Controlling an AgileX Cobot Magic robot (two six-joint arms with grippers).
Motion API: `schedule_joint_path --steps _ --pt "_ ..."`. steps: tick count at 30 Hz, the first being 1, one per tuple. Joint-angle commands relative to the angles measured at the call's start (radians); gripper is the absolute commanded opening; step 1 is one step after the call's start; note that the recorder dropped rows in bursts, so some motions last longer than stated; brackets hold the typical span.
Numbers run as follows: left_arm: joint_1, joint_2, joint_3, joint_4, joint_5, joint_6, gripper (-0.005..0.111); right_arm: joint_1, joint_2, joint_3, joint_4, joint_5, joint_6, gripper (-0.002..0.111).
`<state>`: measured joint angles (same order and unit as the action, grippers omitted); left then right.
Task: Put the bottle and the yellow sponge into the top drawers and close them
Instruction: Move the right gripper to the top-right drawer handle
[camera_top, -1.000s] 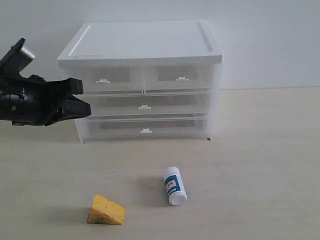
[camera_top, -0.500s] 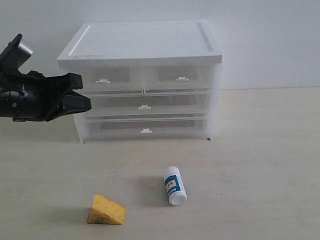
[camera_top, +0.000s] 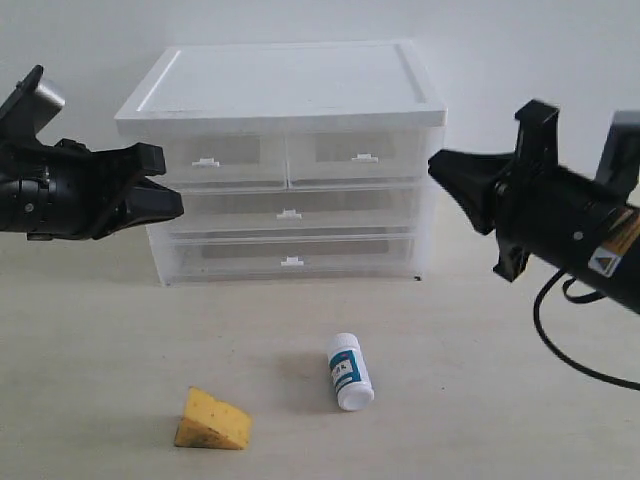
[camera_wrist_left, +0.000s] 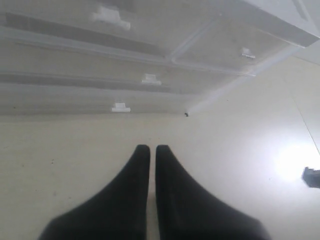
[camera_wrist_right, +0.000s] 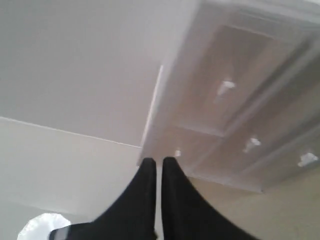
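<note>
Plastic top drawers (camera_top: 240, 160) sit shut, and our left hand (camera_top: 168, 185) and right hand (camera_top: 438, 165), both closed and empty, may slip off their tabs (camera_top: 205, 162)

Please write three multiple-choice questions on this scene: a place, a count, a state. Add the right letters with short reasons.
1. Where does the bottle lie in the exterior view?
A. Right of the yellow sponge, on the table
B. Left of the sponge
C. On top of the sponge

2. How many drawers does the drawer unit have?
A. Two
B. Four
C. Six

3. In what state are the top drawers?
A. Both shut
B. Both pulled out
C. One shut, one pulled out

Answers: 1 A, it lies on its side to the sponge's right; 2 B, two half-width ones over two full-width ones; 3 A, both fronts sit flush with the frame.
</note>
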<state>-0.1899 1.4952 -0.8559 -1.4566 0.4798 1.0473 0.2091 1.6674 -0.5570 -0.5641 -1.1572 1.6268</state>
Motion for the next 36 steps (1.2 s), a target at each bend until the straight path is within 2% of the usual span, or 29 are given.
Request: schedule_joint_path --steps 1,3,7,10,15,17,22,36 --pt "-0.006 0.003 -0.005 -0.183 -0.036 0.239 0.004 0.000 0.190 -0.092 -0.016 -0.064 0.013 0.000" --pt "-0.006 0.023 -0.005 -0.288 -0.036 0.384 0.004 0.000 0.273 -0.187 -0.090 -0.064 0.075 0.000" --pt "-0.006 0.102 -0.062 -0.288 -0.034 0.408 0.004 0.000 0.347 -0.300 -0.114 -0.064 0.132 0.002" --pt "-0.006 0.148 -0.110 -0.288 -0.034 0.411 0.004 0.000 0.349 -0.318 -0.123 -0.064 0.136 0.015" --pt "-0.006 0.201 -0.170 -0.288 -0.042 0.411 0.004 0.000 0.349 -0.338 -0.125 -0.064 0.118 0.047" --pt "-0.002 0.222 -0.190 -0.288 -0.043 0.405 0.004 0.000 0.349 -0.351 -0.142 -0.064 0.118 0.052" --pt "-0.002 0.263 -0.222 -0.288 -0.043 0.382 0.004 0.000 0.349 -0.393 -0.202 -0.048 0.144 0.052" --pt "-0.002 0.278 -0.257 -0.288 -0.077 0.386 0.004 0.002 0.386 -0.493 -0.216 0.042 0.183 0.051"
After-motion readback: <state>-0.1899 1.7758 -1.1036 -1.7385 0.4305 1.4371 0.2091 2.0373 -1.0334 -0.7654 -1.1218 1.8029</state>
